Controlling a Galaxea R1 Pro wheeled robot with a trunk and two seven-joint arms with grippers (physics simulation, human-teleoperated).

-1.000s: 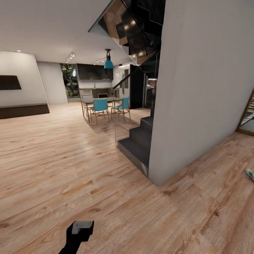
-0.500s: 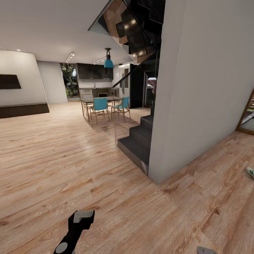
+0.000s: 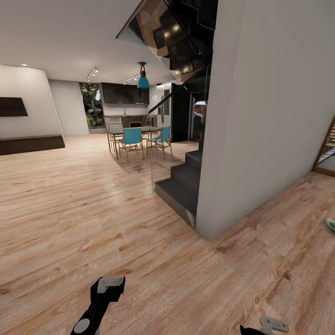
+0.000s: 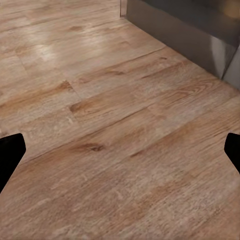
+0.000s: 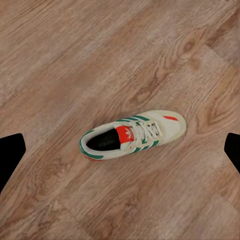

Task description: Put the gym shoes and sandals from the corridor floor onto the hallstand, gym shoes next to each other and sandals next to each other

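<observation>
An off-white gym shoe (image 5: 132, 136) with green stripes and a red-orange tongue lies upright on the corridor floor (image 5: 60, 60), some way beyond my right gripper (image 5: 120, 155), which is open and empty. At the head view's right edge a cut-off part of a gym shoe (image 3: 330, 224) rests on the wood planks. My right gripper (image 3: 272, 324) pokes in at the bottom right. My left gripper (image 3: 109, 284) hangs low over bare floor (image 4: 115, 130), open with nothing between its fingers. The sandals and the hallstand are out of view.
A white wall block (image 3: 260, 116) with dark stairs (image 3: 181, 186) stands ahead, splitting the room. A dining table with teal chairs (image 3: 139, 139) is far behind. A doorway frame (image 3: 325, 153) shows at the right edge.
My right gripper has risen into the bottom right of the head view. My left arm has stretched forward. The camera has shifted slightly, so the shoe sits nearer the right edge.
</observation>
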